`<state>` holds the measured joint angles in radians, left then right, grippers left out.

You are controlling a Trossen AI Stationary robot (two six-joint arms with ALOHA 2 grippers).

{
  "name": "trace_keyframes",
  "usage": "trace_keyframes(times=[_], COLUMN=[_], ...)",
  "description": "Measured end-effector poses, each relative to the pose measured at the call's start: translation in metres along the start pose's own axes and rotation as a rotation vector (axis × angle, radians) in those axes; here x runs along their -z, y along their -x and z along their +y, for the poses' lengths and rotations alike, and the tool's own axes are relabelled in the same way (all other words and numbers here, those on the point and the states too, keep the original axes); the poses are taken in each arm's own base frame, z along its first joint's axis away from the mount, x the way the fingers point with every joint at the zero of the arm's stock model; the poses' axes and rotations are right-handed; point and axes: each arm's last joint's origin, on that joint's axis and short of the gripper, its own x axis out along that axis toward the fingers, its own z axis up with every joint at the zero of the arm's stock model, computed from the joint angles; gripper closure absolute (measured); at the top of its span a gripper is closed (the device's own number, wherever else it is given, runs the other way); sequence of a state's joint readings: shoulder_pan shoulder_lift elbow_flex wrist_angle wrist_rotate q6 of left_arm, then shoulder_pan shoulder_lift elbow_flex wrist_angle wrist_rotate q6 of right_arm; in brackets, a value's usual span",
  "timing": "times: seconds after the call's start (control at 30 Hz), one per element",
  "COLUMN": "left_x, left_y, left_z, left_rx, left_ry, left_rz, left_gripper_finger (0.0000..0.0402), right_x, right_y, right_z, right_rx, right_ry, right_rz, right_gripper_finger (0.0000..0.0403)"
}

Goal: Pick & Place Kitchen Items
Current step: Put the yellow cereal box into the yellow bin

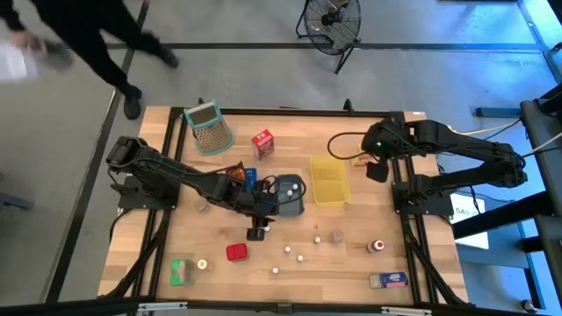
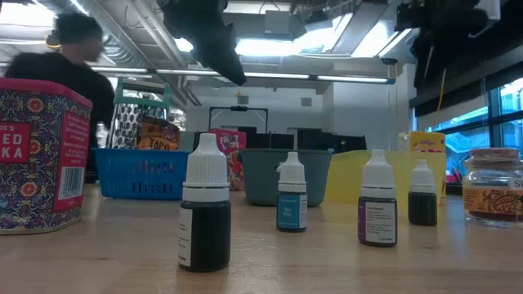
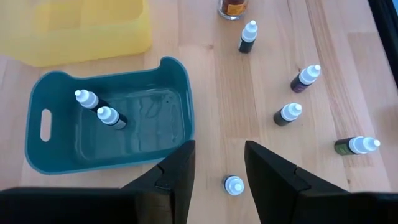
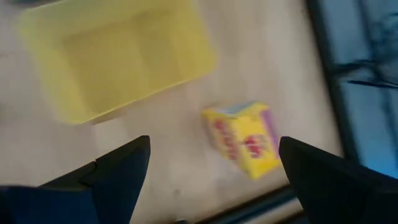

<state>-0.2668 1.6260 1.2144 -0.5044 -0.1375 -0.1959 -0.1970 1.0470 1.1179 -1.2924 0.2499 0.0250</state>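
My left gripper (image 1: 257,230) (image 3: 219,149) hangs open above the table's middle, near the grey-blue tray (image 3: 177,81), in which two white-capped little bottles (image 3: 99,111) stand. One more such bottle (image 3: 234,185) stands on the wood far below the gap between its fingers, untouched. Other bottles (image 3: 289,113) stand loose on the table. My right gripper (image 1: 376,168) (image 4: 214,146) is wide open above a yellow carton (image 4: 242,140), which lies on the table beside the yellow tray (image 4: 118,56) (image 1: 329,180).
A blue tray (image 1: 241,175) with packets, a green-rimmed box grater (image 1: 209,127) and a red carton (image 1: 262,143) stand at the back. A red tin (image 1: 236,253), a green carton (image 1: 182,270), a jar (image 1: 376,247) and a blue carton (image 1: 388,280) lie near the front. A person walks beyond the far left corner.
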Motion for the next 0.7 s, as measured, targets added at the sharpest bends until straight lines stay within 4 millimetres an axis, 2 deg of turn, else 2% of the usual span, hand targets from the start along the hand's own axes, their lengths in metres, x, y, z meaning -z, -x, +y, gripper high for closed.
trace_keyframes(times=[0.13, 0.47, 0.7], left_x=[0.0, 0.0, 0.0], left_y=[0.0, 0.0, 0.0], left_z=[0.0, 0.0, 0.0], left_rx=[-0.001, 0.0, -0.001], left_ry=[-0.001, 0.001, 0.008], left_rz=[0.005, 0.001, -0.001], left_gripper_finger=[0.0268, 0.0269, 0.0269], right_x=[0.0, -0.001, -0.01], right_y=[0.0, -0.002, -0.016], right_z=[-0.002, -0.004, 0.0], right_rx=[0.083, 0.143, 0.149], right_ry=[-0.063, -0.073, -0.059], right_rz=[0.0, 0.008, 0.086], right_gripper_finger=[0.0043, 0.0043, 0.0041])
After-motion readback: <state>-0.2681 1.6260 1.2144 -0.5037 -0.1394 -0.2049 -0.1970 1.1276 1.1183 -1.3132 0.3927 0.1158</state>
